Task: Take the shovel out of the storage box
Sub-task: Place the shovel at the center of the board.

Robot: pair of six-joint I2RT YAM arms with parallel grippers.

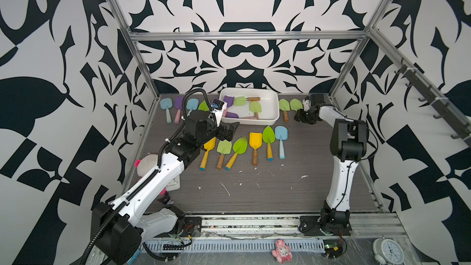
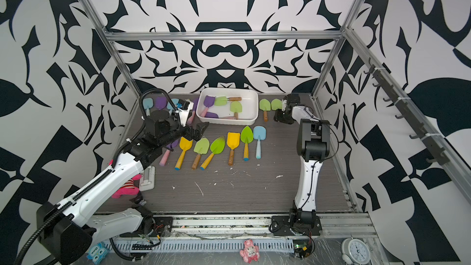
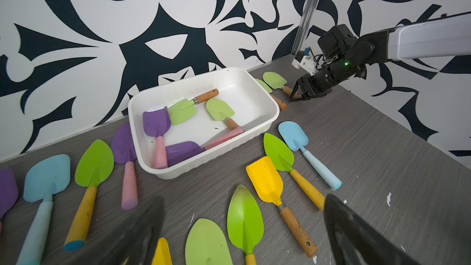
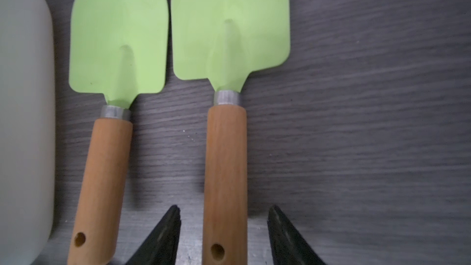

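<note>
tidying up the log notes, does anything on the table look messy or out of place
Yes: white scraps litter the grey tabletop in front of the near row of shovels, and the four shovels in the storage box lie jumbled at different angles.

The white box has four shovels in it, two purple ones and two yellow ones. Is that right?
Not quite. The storage box does hold four shovels, and two are purple shovels. The other two are light green shovels, not yellow. The left wrist view shows it.
</note>
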